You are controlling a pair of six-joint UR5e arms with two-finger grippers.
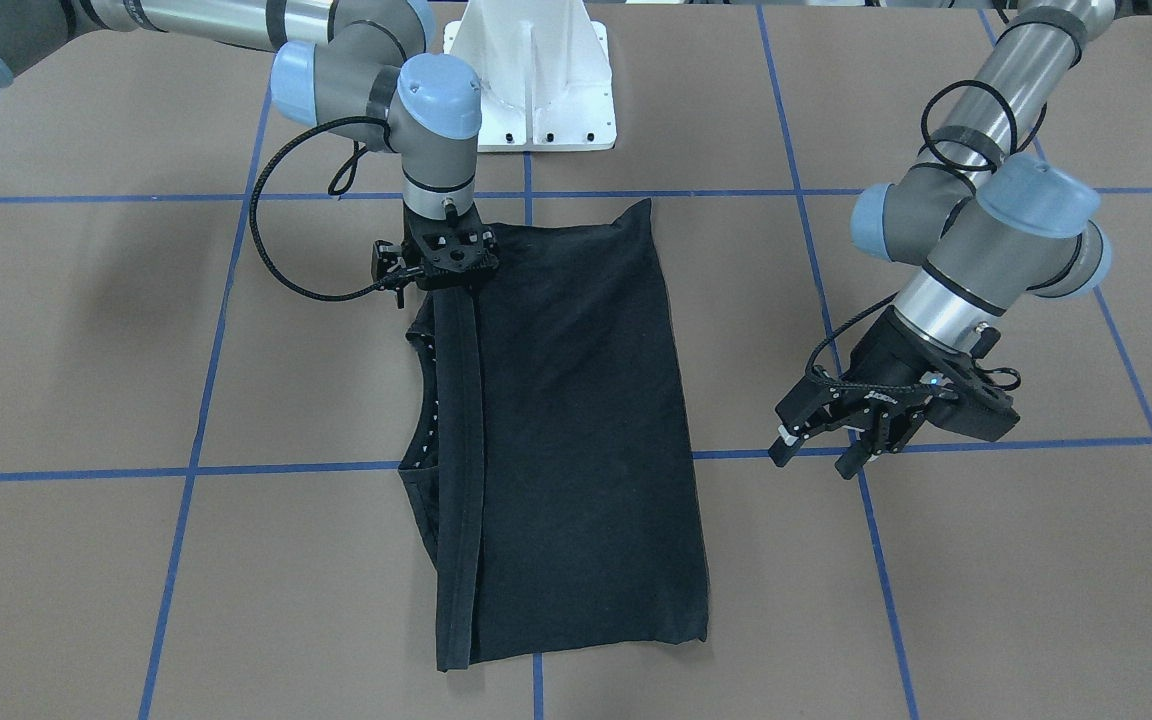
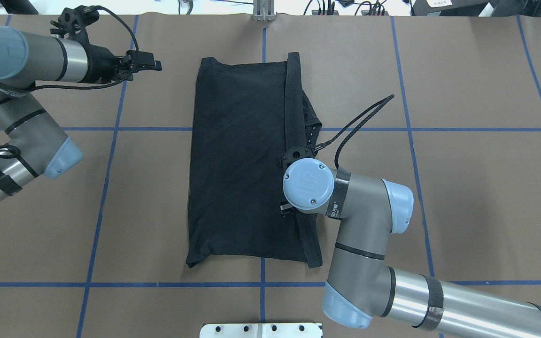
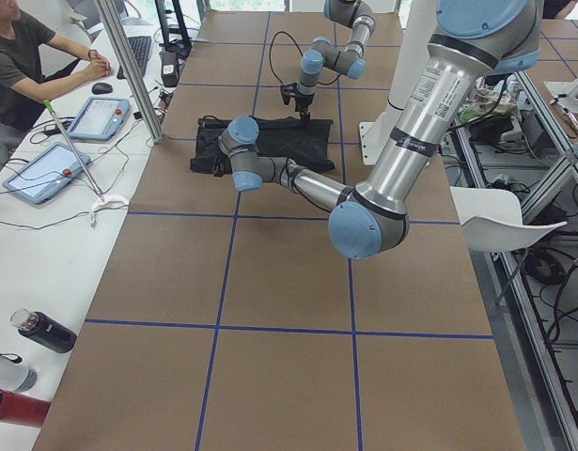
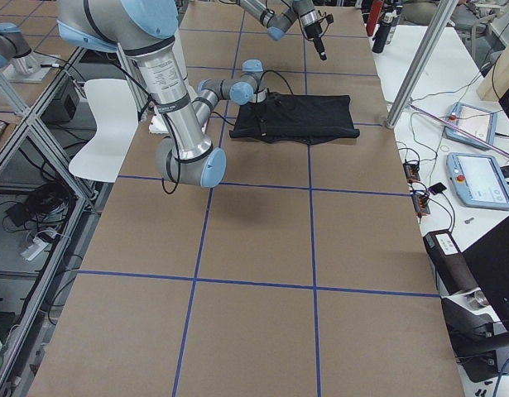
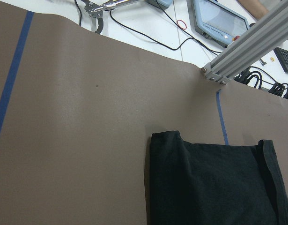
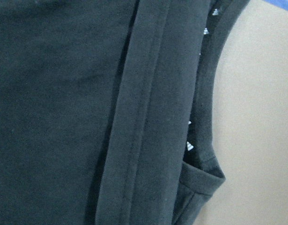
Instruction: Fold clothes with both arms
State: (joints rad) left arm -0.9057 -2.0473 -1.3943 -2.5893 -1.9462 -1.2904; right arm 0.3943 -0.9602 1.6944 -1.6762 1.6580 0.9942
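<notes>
The clothes are one black T-shirt (image 1: pixel 576 420) (image 2: pixel 237 164), folded into a long rectangle in the middle of the table. A hem band (image 1: pixel 461 450) (image 6: pixel 139 117) runs along one long edge. Beside it lies the neck opening (image 2: pixel 313 129) with small white marks. My right gripper (image 1: pixel 448 275) points straight down onto that edge near the base end. Its fingers are hidden, so I cannot tell whether it is open or shut. My left gripper (image 1: pixel 816 445) hovers over bare table well to the side of the shirt, open and empty. The left wrist view shows one end of the shirt, bare table and the desk beyond.
The white pedestal base (image 1: pixel 536 90) stands at the robot's edge. Blue tape lines cross the brown table (image 2: pixel 463 197). An aluminium post (image 3: pixel 129 70) rises at the far edge. Beyond it is a desk with tablets (image 4: pixel 477 178), bottles (image 3: pixel 44 331) and a seated person (image 3: pixel 25 56).
</notes>
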